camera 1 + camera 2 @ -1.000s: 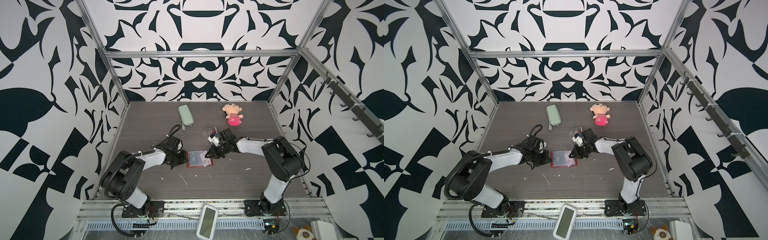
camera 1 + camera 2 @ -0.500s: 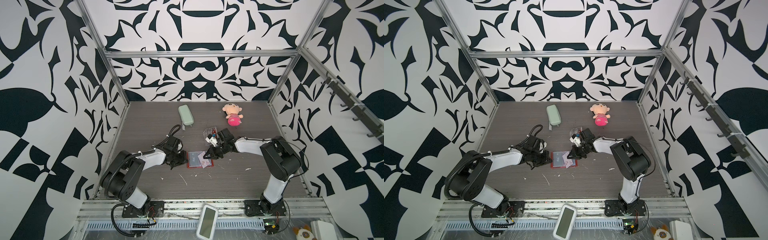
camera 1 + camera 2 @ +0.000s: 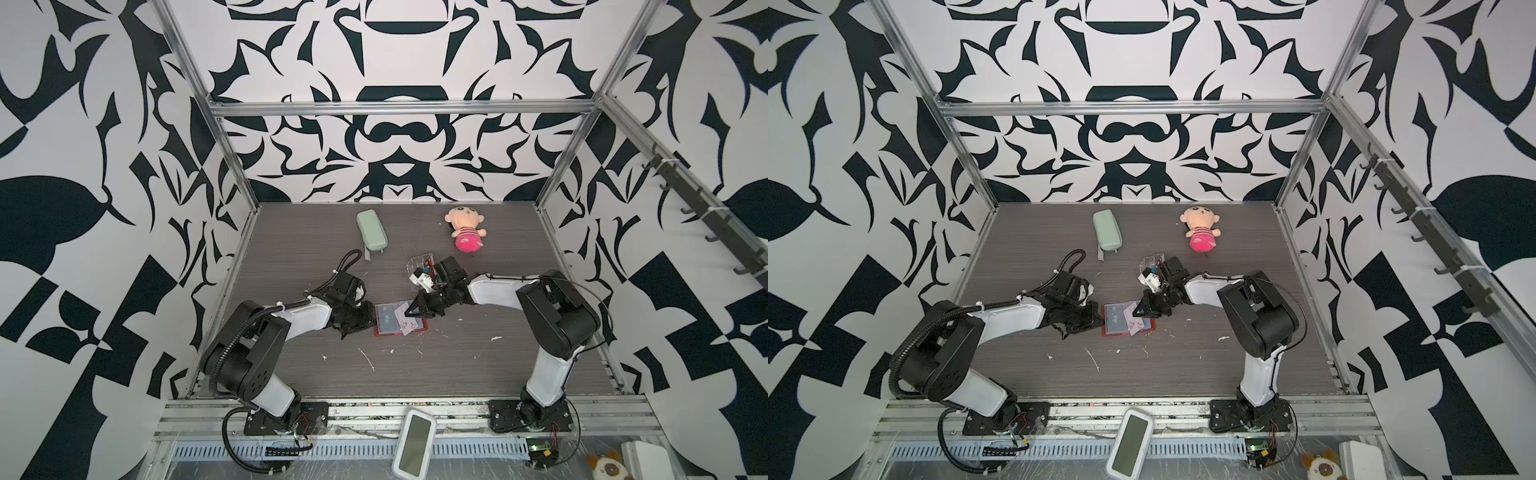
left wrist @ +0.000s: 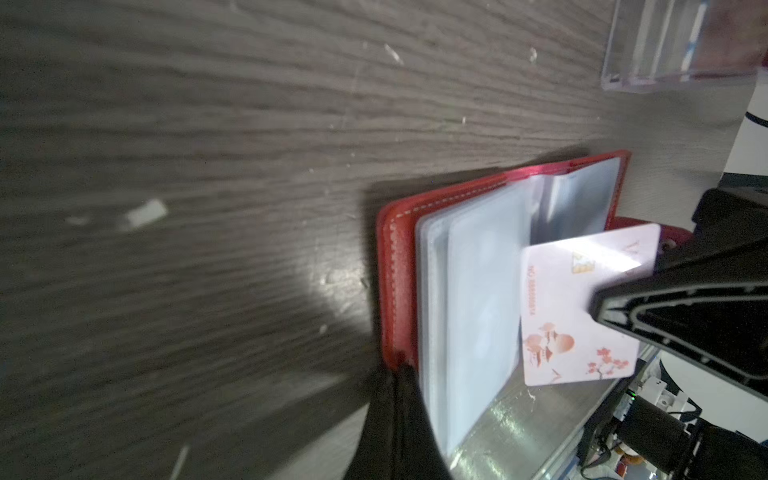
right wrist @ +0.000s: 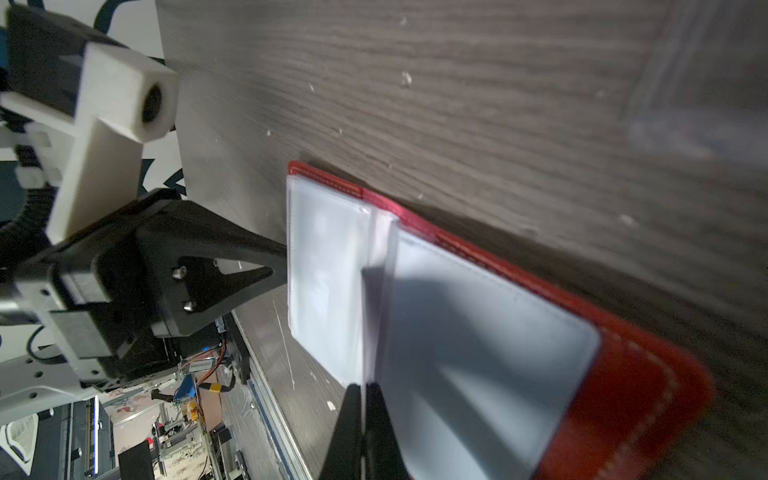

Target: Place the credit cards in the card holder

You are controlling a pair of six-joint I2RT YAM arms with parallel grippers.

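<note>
The card holder (image 3: 417, 329) lies open at the middle of the table (image 3: 478, 365), red cover down and clear sleeves facing up. The left wrist view shows the red stitched cover (image 4: 392, 257) with the sleeves fanned above it.

There's a blue VIP card (image 3: 388, 319) on the left half, and its white lettering reads in both top views. Over the right half hangs the pale card (image 4: 577, 316), white with a pink blossom print and tilted up off the sleeves.

The right gripper (image 3: 409, 314) has that card pinched by one edge, jaws clamped flat on it. From the right wrist the card shows edge-on, running from the gripper (image 5: 363, 399) down to the fold between the two sleeve pages. Whether its leading edge is already inside a sleeve, I cannot tell.

On the left, the left gripper (image 3: 371, 319) is low on the table with its tips at the holder's left edge. Its jaws are closed, and the red cover runs right into them in the left wrist view.

A clear acrylic box (image 3: 419, 268) stands just beyond the right wrist, far of the holder. Farther back, a pale green case (image 3: 372, 230) lies to the left and a plush doll (image 3: 464, 230) in a pink skirt to the right. Both are well apart from the holder. White scraps (image 3: 368, 357) dot the near part of the table.
</note>
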